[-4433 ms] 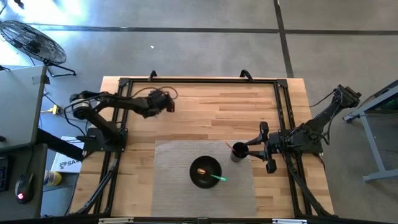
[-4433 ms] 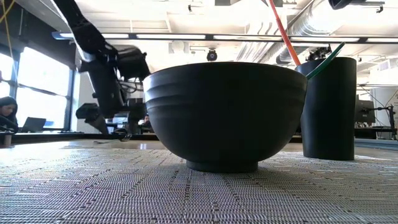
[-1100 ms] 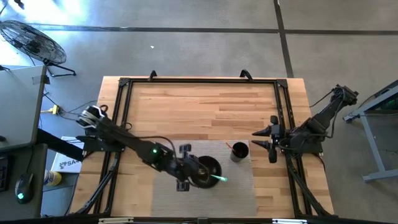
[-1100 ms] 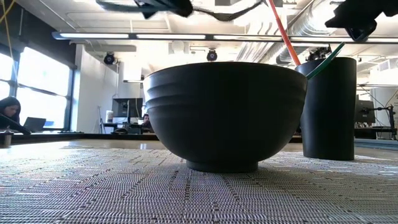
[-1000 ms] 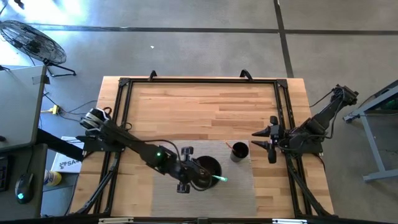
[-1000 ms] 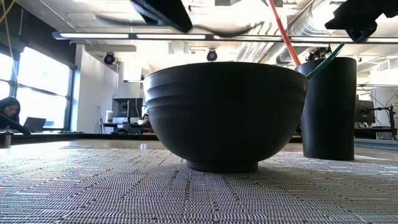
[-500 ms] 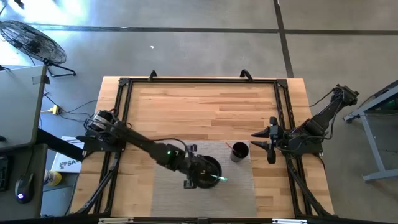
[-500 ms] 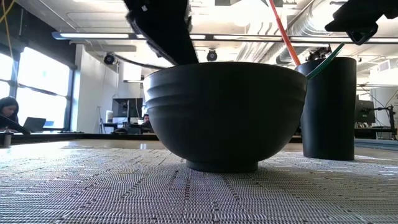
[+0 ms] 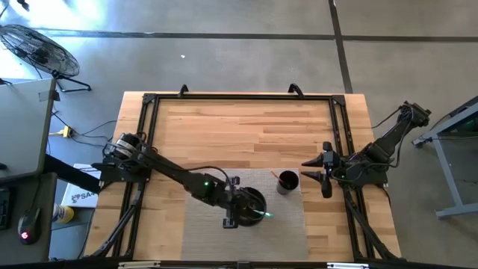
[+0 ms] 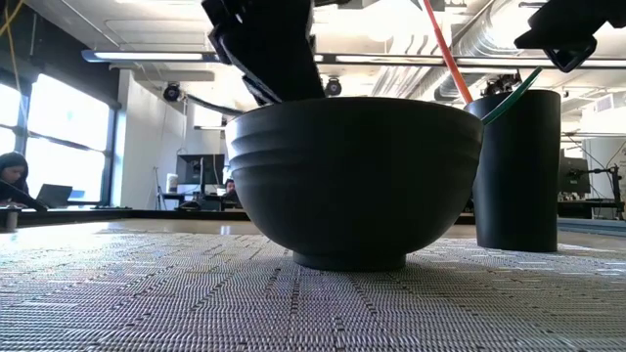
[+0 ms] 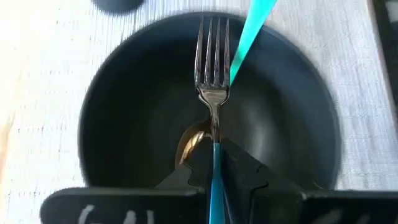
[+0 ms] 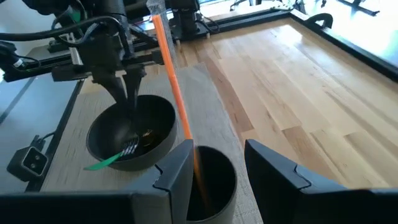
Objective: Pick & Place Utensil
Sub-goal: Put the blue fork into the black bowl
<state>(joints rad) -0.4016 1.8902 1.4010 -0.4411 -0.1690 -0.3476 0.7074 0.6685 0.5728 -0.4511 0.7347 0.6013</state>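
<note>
While left pincer [image 11: 214, 163] pinches fork [image 11: 212, 68] in bowl [image 9: 247, 205], right pincer [image 12: 214, 163] spread, woven mat [image 9: 200, 217], wooden table [image 9: 246, 127].

Left arm: stretched from its base at the bench's left edge toward the near middle.
Left hand [image 9: 240, 208]: pointed steeply down, fingers [image 11: 239, 169] pinched nearly together around a thin handle.
Right arm: folded near its base at the bench's right edge.
Right hand [image 9: 317, 172]: raised, fingers [image 12: 274, 167] spread apart, holding nothing.

At the lower left of the high view, a white box [image 9: 77, 196] shows the letters "SA"; nothing else is legible.
</note>
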